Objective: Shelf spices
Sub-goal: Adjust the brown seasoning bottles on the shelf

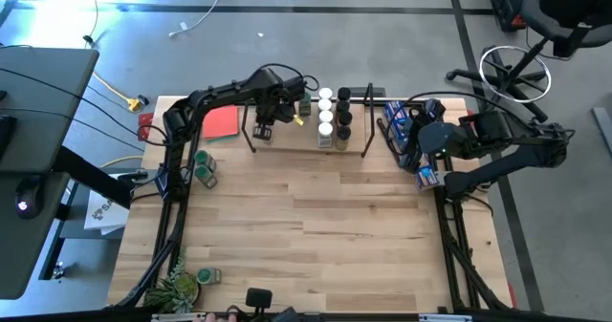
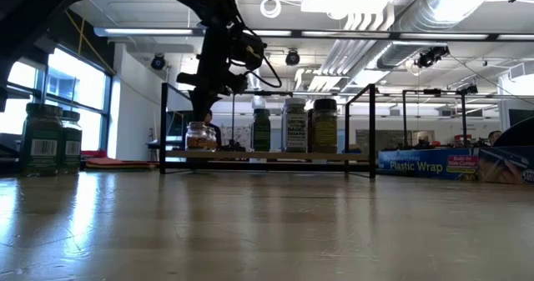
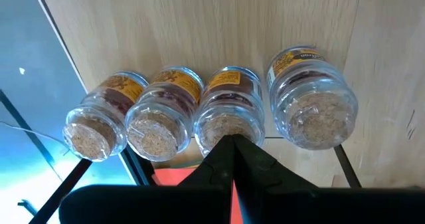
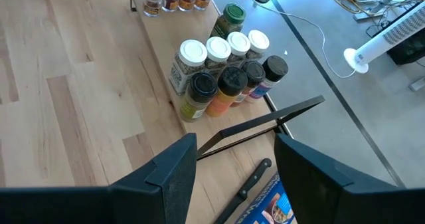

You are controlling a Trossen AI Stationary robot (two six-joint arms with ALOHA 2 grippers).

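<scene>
The shelf (image 1: 287, 139) stands at the table's far edge. Toward its right end a cluster of white-, black- and green-lidded spice jars (image 1: 333, 117) (image 4: 226, 64) stands on the board. At its left end several clear cork-topped jars (image 3: 159, 117) stand in a row on the board (image 3: 199, 24). My left gripper (image 3: 232, 147) is shut and points down just over the third jar's cork (image 3: 222, 127). My right gripper (image 4: 236, 151) hangs open and high at the table's right side, beyond the shelf's right wire frame (image 4: 265, 121), with nothing between its fingers. My left gripper's shut fingertips (image 3: 234, 144) come from above at the cork top of the third jar in the row. Whether they touch the cork I cannot tell. The jar stands upright on the shelf board.
Two green-lidded jars (image 1: 204, 169) stand on the table left of the shelf, and another (image 1: 208, 276) stands by a small plant (image 1: 177, 286) at the near left. A red card (image 1: 222, 121) lies beside the shelf. A blue packet (image 1: 406, 121) lies on the right.
</scene>
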